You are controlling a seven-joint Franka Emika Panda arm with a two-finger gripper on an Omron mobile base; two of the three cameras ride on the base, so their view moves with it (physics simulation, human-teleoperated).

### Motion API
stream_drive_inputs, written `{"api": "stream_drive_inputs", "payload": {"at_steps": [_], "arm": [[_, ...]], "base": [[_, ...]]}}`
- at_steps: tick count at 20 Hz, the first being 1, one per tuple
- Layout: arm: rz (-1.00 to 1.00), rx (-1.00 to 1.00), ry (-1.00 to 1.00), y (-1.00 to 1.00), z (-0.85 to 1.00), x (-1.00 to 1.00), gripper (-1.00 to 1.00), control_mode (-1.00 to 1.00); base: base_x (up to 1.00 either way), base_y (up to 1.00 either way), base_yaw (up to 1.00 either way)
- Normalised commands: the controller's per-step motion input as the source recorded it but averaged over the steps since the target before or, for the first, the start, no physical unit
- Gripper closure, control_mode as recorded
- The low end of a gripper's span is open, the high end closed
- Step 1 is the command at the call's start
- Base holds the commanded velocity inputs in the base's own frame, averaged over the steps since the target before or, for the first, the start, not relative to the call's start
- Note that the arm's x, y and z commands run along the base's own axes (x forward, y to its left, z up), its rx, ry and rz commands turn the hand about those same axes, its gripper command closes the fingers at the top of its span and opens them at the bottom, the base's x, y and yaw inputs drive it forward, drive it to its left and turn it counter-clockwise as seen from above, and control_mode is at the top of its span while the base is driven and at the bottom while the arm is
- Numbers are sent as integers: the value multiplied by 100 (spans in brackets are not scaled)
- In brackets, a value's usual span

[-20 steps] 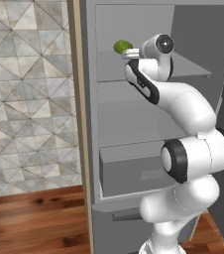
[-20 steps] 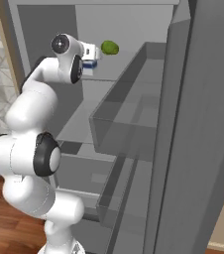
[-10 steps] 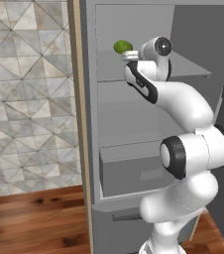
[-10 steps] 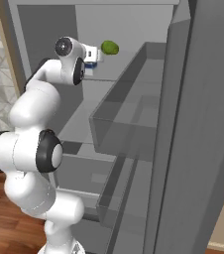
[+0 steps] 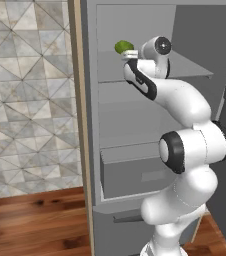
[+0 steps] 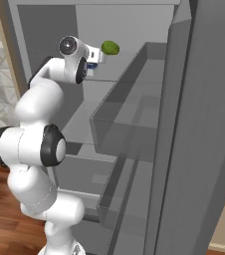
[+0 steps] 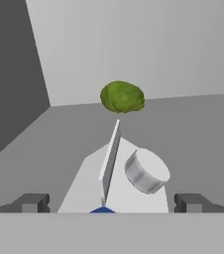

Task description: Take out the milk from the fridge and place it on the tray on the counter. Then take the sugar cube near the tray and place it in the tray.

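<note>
2 dark fingertips (image 7: pixel 30 202) of the gripper (image 7: pixel 111 203) stand wide apart, 1 on each side of the milk (image 7: pixel 116 183) at the bottom middle, so they can close on it. Behind it, near the fridge (image 5: pixel 135 105) back wall, sits a green fruit (image 7: pixel 122 96)

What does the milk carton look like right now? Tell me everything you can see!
The milk is a small white carton with a gable top: two sloped panels meeting at a thin ridge, and a round pale grey cap on one slope. A bit of blue shows low on its front. It looks like smooth card. It stands upright on a grey fridge shelf, in front of a round green fruit and apart from it. The open end effector straddles it; contact is not clear.
</note>
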Motion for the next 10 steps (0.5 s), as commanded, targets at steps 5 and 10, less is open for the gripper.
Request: {"api": "stream_drive_inputs", "payload": {"at_steps": [5, 10], "arm": [[0, 2, 1, 0, -13, 12, 100, -100], [0, 4, 4, 0, -3, 3, 100, -100]], "base": [[0, 0, 0], [0, 0, 0]]}}
